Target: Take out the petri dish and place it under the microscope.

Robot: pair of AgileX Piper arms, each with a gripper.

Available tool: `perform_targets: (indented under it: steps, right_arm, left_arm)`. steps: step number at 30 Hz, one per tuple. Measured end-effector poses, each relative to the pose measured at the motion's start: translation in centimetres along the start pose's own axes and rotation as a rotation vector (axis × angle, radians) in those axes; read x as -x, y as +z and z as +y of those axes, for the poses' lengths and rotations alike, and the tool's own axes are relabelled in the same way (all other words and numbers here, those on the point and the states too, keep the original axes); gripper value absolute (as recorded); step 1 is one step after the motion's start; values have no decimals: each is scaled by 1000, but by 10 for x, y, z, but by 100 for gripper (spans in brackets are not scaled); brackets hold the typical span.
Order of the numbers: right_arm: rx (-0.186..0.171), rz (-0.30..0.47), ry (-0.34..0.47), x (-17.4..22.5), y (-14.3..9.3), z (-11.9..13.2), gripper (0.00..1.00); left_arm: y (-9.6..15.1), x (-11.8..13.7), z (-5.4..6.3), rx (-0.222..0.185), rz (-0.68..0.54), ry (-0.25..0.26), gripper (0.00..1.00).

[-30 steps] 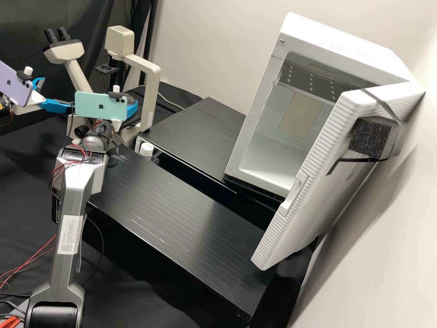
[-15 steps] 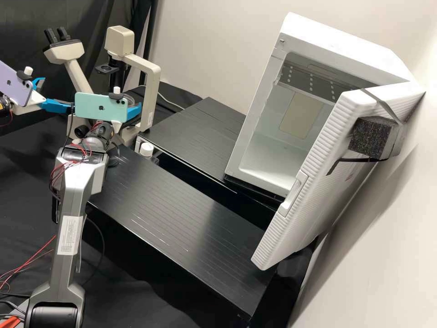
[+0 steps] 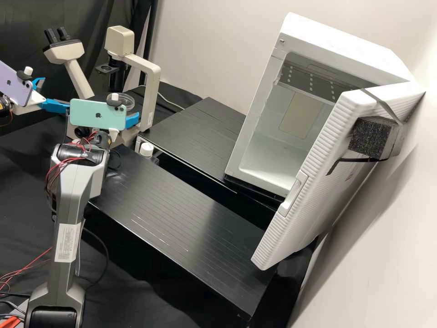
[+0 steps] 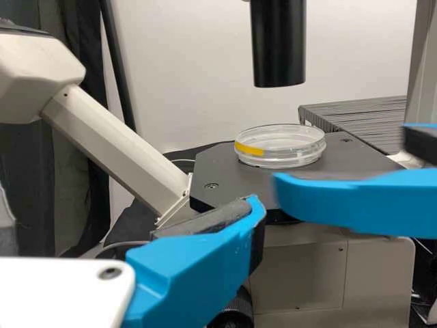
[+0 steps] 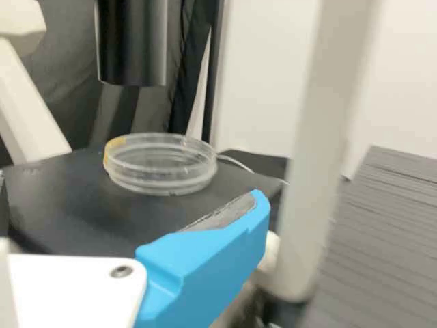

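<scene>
towards eleven o'clock in the high view, the petri dish (image 3: 125, 101) is set flat on the dark stage (image 4: 218, 164) of the microscope (image 3: 152, 82); it is stood there, presumably, so that its contents can be viewed beneath the black cylinder (image 4: 278, 48), by which it is overhung without contact; the placing is judged to be all but done, with only the clearing of the arms left.

at about six o'clock from the dish, the right gripper (image 4: 340, 161) is held open and empty, its fingers well parted, probably so that the rim is not caught; at nine o'clock, the left gripper (image 3: 55, 93) is likewise spread with nothing grasped, perhaps kept aside as a spare hand; a straight retreat is called for next, since the dish could be nudged by a trailing finger.

in the high view, the dish's near edge is partly masked by the green phone (image 3: 98, 115), as is much of the right gripper; the left gripper is partly covered by the purple phone (image 3: 14, 85); whether the dish is exactly centred cannot be told.
</scene>
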Motion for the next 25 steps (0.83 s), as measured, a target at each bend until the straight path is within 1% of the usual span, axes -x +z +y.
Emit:
perform_targets:
  steps: [3,4,5,7,9,11,13,15,18,20,23,25]
  right_arm:
    - [26,-7,18,25,5,3,100]
    - [44,-5,31,34,6,4,100]
    - [61,-6,47,42,7,5,100]
    - [79,0,111,64,11,8,100]
    - [85,-8,170,86,17,11,100]
    - [77,-18,231,105,22,13,100]
    - [78,-37,269,123,27,16,100]
    - [85,-60,263,140,31,16,100]
    - [94,-84,230,169,36,13,100]
    - [80,-96,220,184,39,13,100]
    - [36,-116,217,205,45,14,100]
    - [18,-129,216,216,50,14,100]
  left_arm:
    - [0,0,0,0,0,0,100]
    - [0,0,0,0,0,0,100]
    - [0,0,0,0,0,0,100]
    - [0,0,0,0,0,0,100]
    - [0,0,0,0,0,0,100]
    - [0,0,0,0,0,0,100]
    - [0,0,0,0,0,0,100]
    - [0,0,0,0,0,0,100]
    - [0,0,0,0,0,0,100]
    - [0,0,0,0,0,0,100]
    - [0,0,0,0,0,0,100]
    - [0,0,0,0,0,0,100]
